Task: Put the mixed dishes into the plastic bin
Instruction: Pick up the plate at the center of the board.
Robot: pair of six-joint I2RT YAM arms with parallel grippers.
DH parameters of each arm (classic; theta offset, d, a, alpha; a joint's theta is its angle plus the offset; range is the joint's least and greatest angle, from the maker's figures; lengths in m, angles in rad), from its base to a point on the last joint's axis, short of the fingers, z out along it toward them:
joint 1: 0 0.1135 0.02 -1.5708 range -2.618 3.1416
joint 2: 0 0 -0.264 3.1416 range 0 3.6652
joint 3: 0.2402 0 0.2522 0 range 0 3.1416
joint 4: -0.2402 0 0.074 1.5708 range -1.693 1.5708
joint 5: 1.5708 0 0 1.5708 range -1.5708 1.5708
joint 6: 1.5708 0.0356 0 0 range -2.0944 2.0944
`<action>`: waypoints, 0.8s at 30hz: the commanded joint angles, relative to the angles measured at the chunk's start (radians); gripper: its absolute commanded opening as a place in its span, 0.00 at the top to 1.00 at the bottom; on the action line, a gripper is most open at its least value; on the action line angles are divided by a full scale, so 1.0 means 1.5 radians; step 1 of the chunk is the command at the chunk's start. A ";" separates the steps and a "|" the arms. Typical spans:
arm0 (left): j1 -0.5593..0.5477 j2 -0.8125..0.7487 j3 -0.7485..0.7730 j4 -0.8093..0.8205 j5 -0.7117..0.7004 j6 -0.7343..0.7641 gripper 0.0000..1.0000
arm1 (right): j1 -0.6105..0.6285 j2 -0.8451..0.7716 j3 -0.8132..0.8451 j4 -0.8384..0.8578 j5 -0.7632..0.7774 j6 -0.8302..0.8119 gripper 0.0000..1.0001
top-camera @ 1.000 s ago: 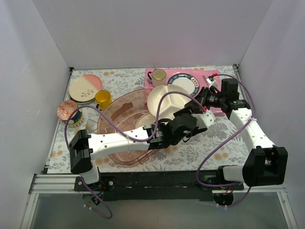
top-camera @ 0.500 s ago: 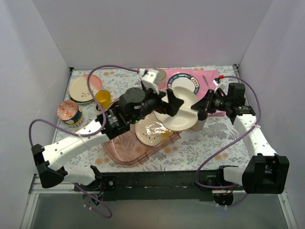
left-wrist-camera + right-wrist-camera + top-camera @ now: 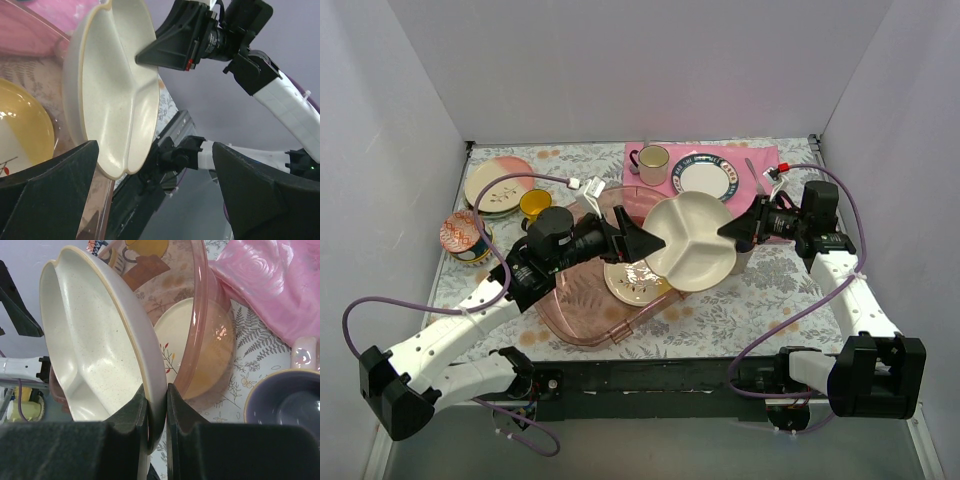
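Observation:
My right gripper is shut on the rim of the cream three-section plate, holding it tilted above the right end of the translucent pink plastic bin. A cream floral plate lies in the bin. My left gripper is open and empty just left of the held plate. The grey mug with dark-blue inside stands right of the bin. The yellow mug and the patterned bowl stand at the left.
A pink-and-cream plate lies on a mint-green plate at the far left. A blue-rimmed white plate and a cream mug sit on the pink cloth at the back. White walls enclose the table.
My left arm has swung back from across the bin to the left, its open gripper now beside the plate. The right gripper still holds the three-section plate, now over the bin's right end.

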 commanded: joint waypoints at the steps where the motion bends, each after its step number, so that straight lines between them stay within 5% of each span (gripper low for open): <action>1: 0.004 -0.025 -0.027 0.021 0.041 -0.021 0.02 | -0.003 -0.031 0.012 0.113 -0.138 0.054 0.99; 14: 0.005 -0.010 0.013 -0.100 -0.051 0.035 0.02 | -0.003 -0.034 0.018 0.094 -0.133 0.029 0.99; 24: 0.004 -0.008 0.016 -0.122 -0.036 0.059 0.03 | -0.003 -0.035 0.018 0.094 -0.133 0.026 0.99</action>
